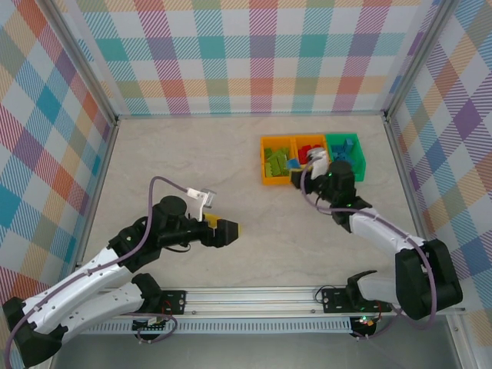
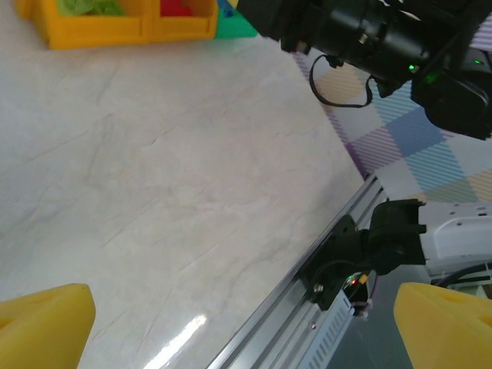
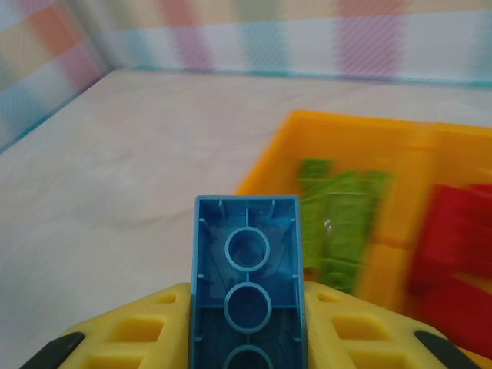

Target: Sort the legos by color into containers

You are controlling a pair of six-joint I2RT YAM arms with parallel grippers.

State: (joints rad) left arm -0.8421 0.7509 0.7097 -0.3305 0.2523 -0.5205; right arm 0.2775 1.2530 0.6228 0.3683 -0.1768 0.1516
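Sorting looks nearly done: the right claw (image 3: 246, 323) pinches a glossy blue brick (image 3: 246, 246), its hollow tubed underside showing. Just ahead lie lime bricks (image 3: 346, 219) in a smooth orange bin (image 3: 269, 165), with red bricks (image 3: 453, 254) to their right. The green bin (image 1: 364, 157) holding blues sits further right. That drop seems all that remains. The left claw (image 2: 246, 330) gapes empty over the marbled table (image 2: 154, 192).

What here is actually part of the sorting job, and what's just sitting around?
Part of the job: blue lego in the right gripper; left orange bin of green legos; middle orange bin of red legos; green bin of blue legos.
Just there: plaid walls; metal rail.
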